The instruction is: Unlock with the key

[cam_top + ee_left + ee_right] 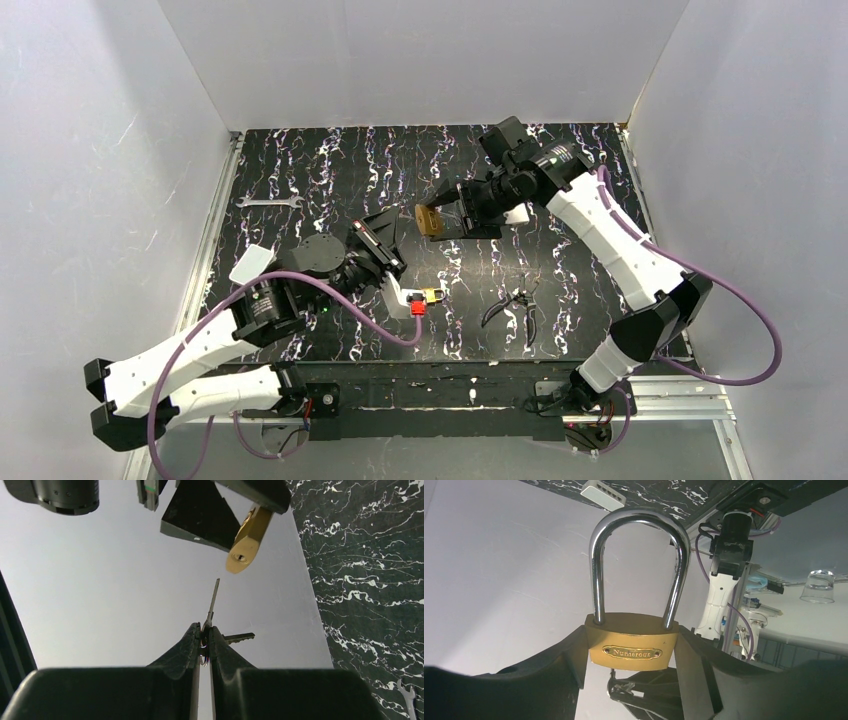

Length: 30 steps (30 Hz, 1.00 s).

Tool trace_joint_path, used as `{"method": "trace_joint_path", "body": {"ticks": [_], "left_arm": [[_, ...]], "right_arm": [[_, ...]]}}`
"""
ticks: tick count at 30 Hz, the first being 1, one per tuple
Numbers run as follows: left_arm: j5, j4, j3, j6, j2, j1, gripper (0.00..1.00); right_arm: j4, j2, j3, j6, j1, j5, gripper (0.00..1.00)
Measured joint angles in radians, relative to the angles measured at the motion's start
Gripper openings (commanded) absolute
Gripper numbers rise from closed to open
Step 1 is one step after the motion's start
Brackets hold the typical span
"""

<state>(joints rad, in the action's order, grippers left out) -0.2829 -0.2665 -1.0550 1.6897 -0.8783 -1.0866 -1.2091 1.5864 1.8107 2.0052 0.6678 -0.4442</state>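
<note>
Key (214, 600) just short of padlock (632, 640)
Thin metal blade aims at the brass body's keyhole; chrome shackle shut.

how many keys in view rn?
2. Both sit at the tips of the left end effector: the first key points straight out toward the padlock, and the second key sticks out sideways. More may be hidden between the fingers.

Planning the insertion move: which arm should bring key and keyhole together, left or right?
Left. The left pincer is shut on the key, whose blade points up toward the keyhole of the brass padlock. The right pincer clamps that padlock's body, so it likely serves best holding steady.
</note>
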Motion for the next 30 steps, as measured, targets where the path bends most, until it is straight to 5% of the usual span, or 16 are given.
{"method": "trace_joint_path", "body": {"ticks": [30], "left_arm": [[-0.051,-0.01,0.067,0.024,0.01,0.0,0.0]], "right_arm": [[-0.04,0.076,0.073,-0.014,0.041,0.015,0.01]]}}
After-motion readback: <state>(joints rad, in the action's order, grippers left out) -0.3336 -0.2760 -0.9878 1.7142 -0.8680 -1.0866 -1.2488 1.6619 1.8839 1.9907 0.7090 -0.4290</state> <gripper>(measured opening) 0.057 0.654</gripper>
